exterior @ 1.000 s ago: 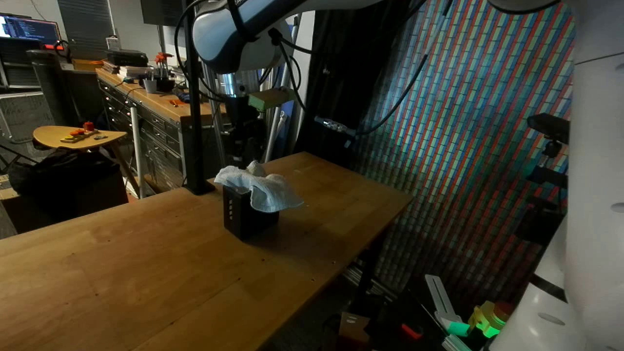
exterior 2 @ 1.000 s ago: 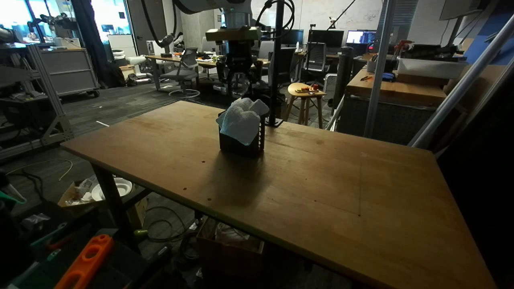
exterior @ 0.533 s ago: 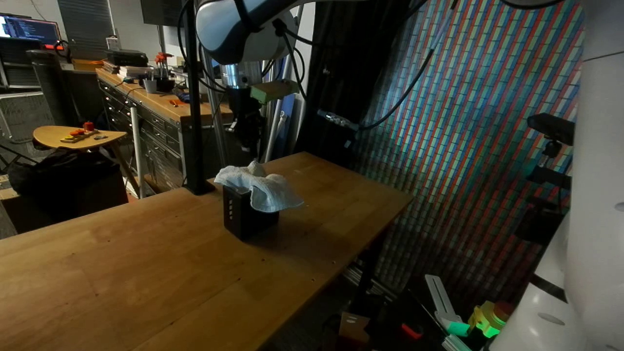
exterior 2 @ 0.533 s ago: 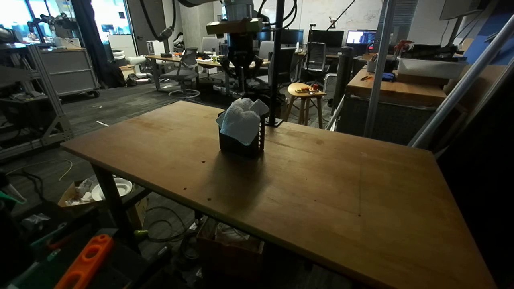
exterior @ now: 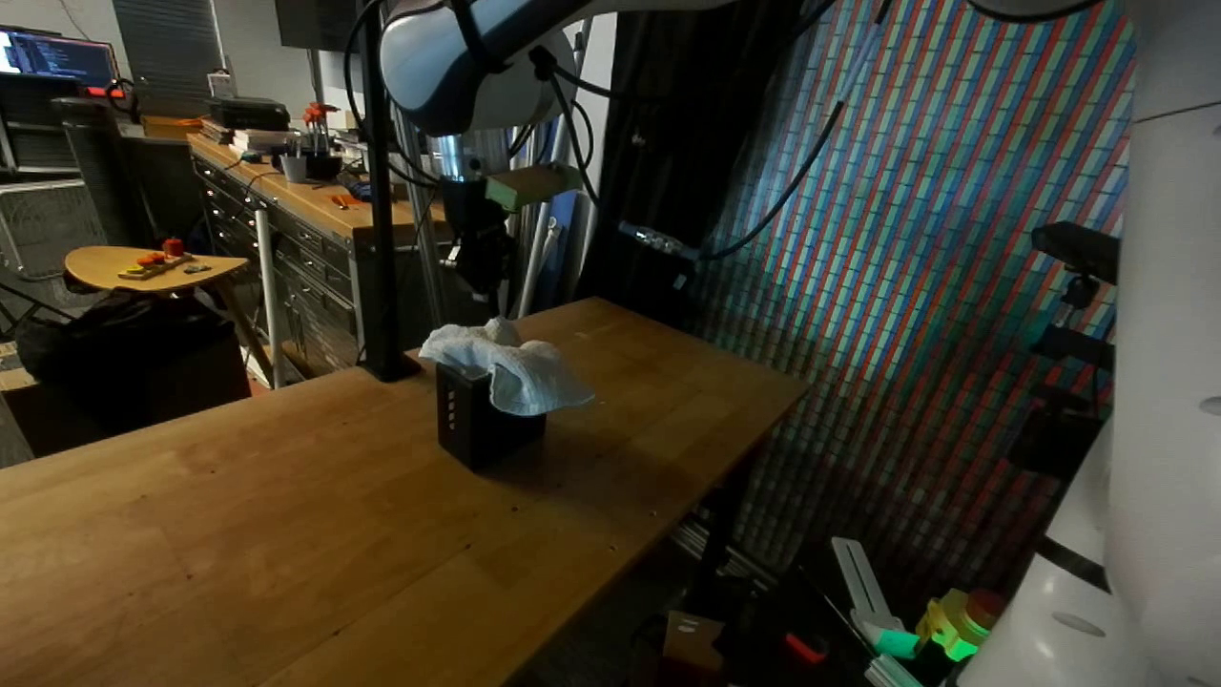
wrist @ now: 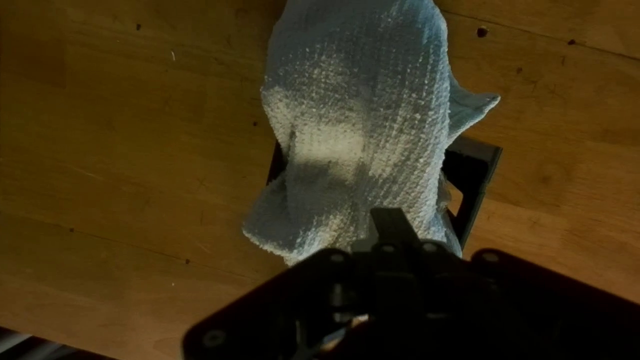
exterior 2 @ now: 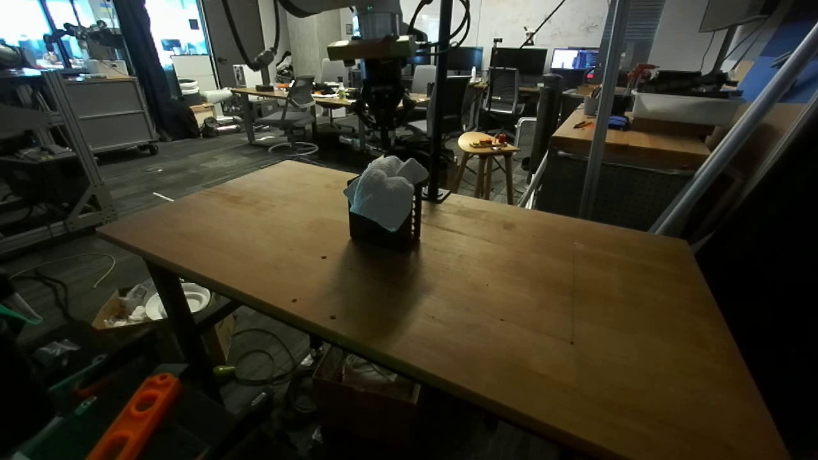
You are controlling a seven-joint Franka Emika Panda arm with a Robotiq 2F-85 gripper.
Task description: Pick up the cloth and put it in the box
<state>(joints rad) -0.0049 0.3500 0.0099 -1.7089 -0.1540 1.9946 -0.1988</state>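
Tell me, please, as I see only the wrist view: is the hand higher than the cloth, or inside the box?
Observer: Higher. In both exterior views, the hand is above the cloth.
Operator: How low does the cloth hang?
Observer: In an exterior view, its lowest corner ends partway down the outside of the box, above the table.
Operator: And does some obstacle stand near the box?
Observer: Yes, a black post stands at the table's edge near the box, apart from it.

The box (exterior: 465,425) stands on the counter (exterior: 286,534), the cloth (exterior: 534,377) across its top, drooping over the rim. The pincer (exterior 2: 385,135) hangs above the cloth. In an exterior view, a post (exterior 2: 440,96) stands behind and right of the box.
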